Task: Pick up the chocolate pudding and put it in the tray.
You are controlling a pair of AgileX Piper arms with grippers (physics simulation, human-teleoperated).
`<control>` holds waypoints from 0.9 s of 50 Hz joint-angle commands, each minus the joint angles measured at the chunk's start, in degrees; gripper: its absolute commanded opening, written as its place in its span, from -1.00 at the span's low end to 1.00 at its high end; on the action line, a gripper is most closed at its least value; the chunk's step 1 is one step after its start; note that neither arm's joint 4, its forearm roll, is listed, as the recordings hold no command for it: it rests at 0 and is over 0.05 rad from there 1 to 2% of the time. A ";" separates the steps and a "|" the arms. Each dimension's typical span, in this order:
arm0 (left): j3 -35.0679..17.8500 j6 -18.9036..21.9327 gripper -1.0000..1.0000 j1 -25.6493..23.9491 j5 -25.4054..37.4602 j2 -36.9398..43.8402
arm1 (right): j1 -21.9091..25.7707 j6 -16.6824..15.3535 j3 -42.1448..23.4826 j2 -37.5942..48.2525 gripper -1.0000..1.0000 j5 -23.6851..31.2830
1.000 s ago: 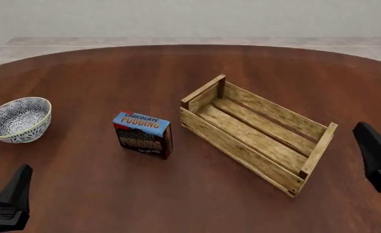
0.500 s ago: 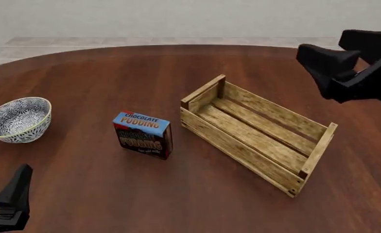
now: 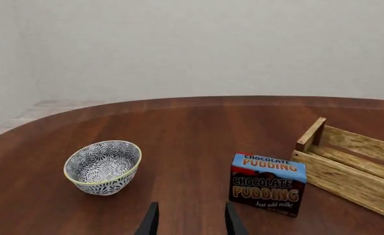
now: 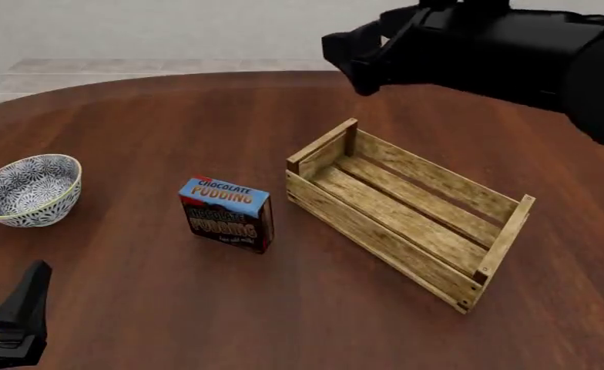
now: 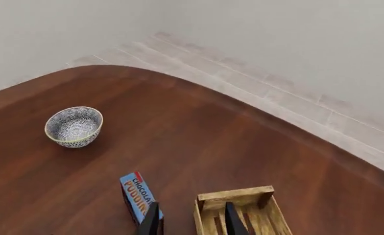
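Observation:
The chocolate pudding [image 4: 227, 213] is a small carton with a blue top, standing upright on the table left of the tray [image 4: 382, 239], a slatted wooden crate. My right gripper [image 4: 356, 58] is open and empty, high above the table beyond the tray's far end. In the right wrist view the tray's corner shows between its fingers and the pudding at the left finger, far below. My left gripper [image 4: 6, 281] is open and empty, low at the near left corner. In the left wrist view [image 3: 190, 218] the pudding [image 3: 268, 184] and the tray [image 3: 355, 169] lie ahead.
A round blue-white patterned bowl [image 4: 27, 190] stands at the left of the table; it also shows in the left wrist view [image 3: 104, 167] and the right wrist view [image 5: 74, 126]. The round table's far edge [image 4: 302, 73] borders a pale tiled floor.
My right arm has risen from the right edge and swung up and left, and now hangs high over the tray's far end. The left arm, pudding and tray have not moved.

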 commanded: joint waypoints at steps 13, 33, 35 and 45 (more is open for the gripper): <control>0.00 0.00 1.00 0.00 0.00 0.00 | 6.03 0.01 -12.41 17.88 1.00 2.88; 0.00 0.00 1.00 0.00 0.00 0.00 | 9.02 0.08 -16.87 26.97 1.00 3.97; 0.00 0.00 1.00 0.00 0.00 0.00 | 9.44 -0.09 -17.21 27.66 1.00 4.19; 0.00 0.00 1.00 0.00 0.00 0.00 | 10.71 -1.24 -18.97 30.28 1.00 5.89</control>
